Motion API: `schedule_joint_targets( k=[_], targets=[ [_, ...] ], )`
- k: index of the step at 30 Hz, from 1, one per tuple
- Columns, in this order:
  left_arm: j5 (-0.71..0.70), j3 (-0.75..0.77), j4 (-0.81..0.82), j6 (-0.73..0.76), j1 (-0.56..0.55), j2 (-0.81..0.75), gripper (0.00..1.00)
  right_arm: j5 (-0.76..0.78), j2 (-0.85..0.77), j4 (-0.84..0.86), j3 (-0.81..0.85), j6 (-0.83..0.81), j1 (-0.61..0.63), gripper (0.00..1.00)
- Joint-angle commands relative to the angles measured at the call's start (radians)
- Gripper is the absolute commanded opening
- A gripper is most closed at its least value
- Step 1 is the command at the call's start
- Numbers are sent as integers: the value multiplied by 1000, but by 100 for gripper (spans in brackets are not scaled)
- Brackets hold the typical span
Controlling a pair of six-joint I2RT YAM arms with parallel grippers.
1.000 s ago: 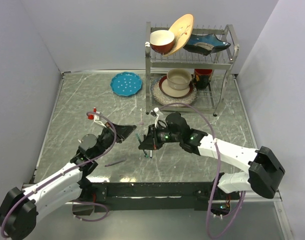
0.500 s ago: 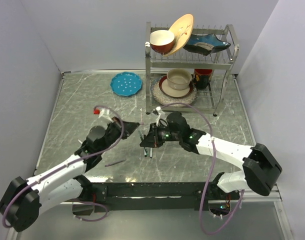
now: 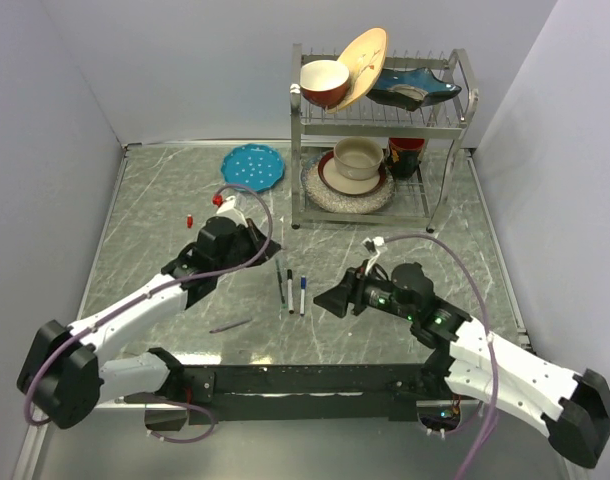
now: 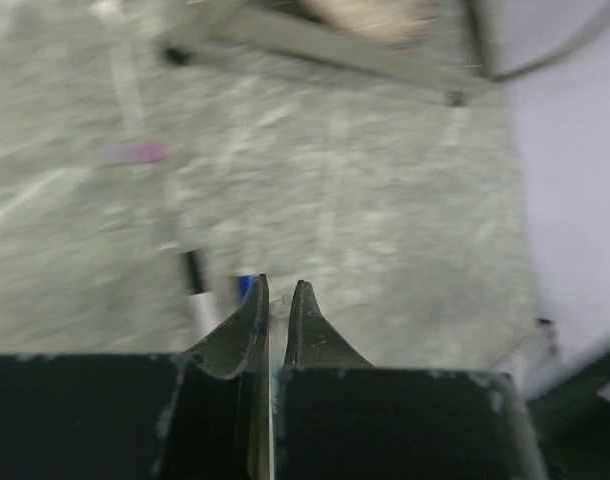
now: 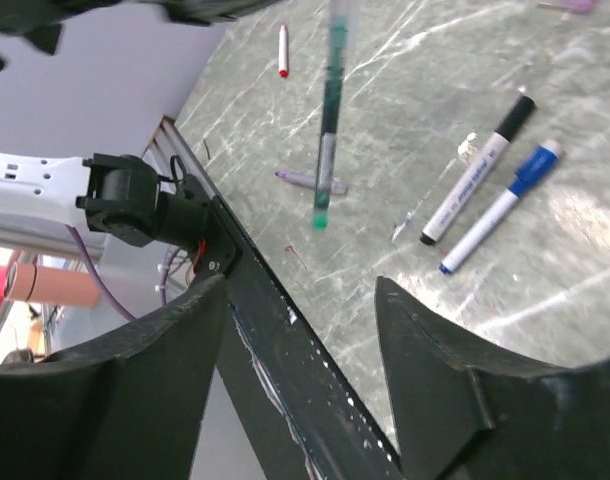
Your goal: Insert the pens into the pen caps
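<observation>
top external view gives us both arms reaching in over the marbled worktop (image 3: 455,240). the left pincer (image 3: 272,247) is clenched. in the left wrist view its fingers (image 4: 247,320) stand with only a thin slit between them, and we cannot tell whether anything is caught there. the dark green pen (image 3: 280,281) starts right at this pincer's tips and runs toward the arm bases. in the right wrist view it looks blurred and tilted, its upper end leaving the picture, so we cannot say whether it hangs from the pincer or lies flat. just beside it, on the side toward the right pincer (image 3: 320,299), lie the black pen (image 3: 290,290) and the blue pen (image 3: 303,294). they are parallel and close together, directly ahead of the right pincer's fingertips. the right pincer is released, its fingers (image 5: 435,380) spread wide with nothing between them. the red pen (image 3: 188,217) lies well apart behind the left pincer, on its outer side. a thin purplish piece (image 3: 230,325) lies on the worktop nearer the bases than the left pincer, apart from all the pens.
</observation>
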Motion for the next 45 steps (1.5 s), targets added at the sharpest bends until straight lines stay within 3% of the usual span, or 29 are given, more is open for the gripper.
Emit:
schedule_joint_targets(
  k=[1,6,17,24,27,29,35,37,42,45],
  targets=[
    [-21,52,-126,87,78,88,1,46,-98,-56,-27,6,1,72],
    [-29,125,-183,129,96,217,1,34,-144,-82,-30,-16,1,72],
    [-20,161,-185,47,95,415,7,35,-225,-101,-59,-13,1,71],
    [-43,150,-229,-8,96,398,30,63,-262,-151,-44,-33,1,72],
    [-78,145,-270,-35,95,329,55,92,-275,-237,-2,-71,1,72],
    [-127,165,-319,-69,95,295,57,112,-307,-259,1,-74,1,72],
    [-302,173,-589,-343,95,114,58,106,-334,-256,-5,-51,1,72],
    [-357,124,-707,-540,95,18,57,101,-330,-254,-10,-45,1,71],
    [-342,-47,-947,-1010,93,-237,58,89,-345,-236,-16,-28,1,71],
    [-285,-120,-982,-1092,92,-361,60,68,-322,-228,7,-20,1,71]
  ],
)
